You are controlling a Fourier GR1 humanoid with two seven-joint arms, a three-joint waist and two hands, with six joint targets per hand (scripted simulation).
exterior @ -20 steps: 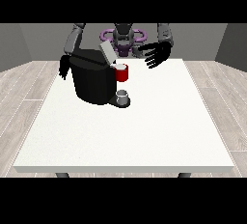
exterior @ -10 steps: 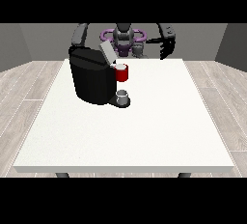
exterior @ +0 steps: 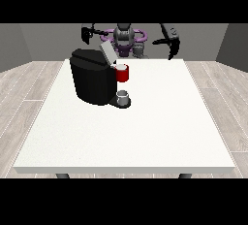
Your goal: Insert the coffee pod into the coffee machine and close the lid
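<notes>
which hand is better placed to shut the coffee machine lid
Probably the right: the hand at the view's left hangs nearer the coffee machine and its raised lid; the hand at the view's right is farther.

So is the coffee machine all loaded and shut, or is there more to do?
Not finished, it seems. The coffee machine has its lid tilted up, so closing is left. The red holder shows a pale top, possibly the pod, but I cannot be sure. Both hands, at the view's left and right, are raised away from the machine, holding nothing visible.
</notes>
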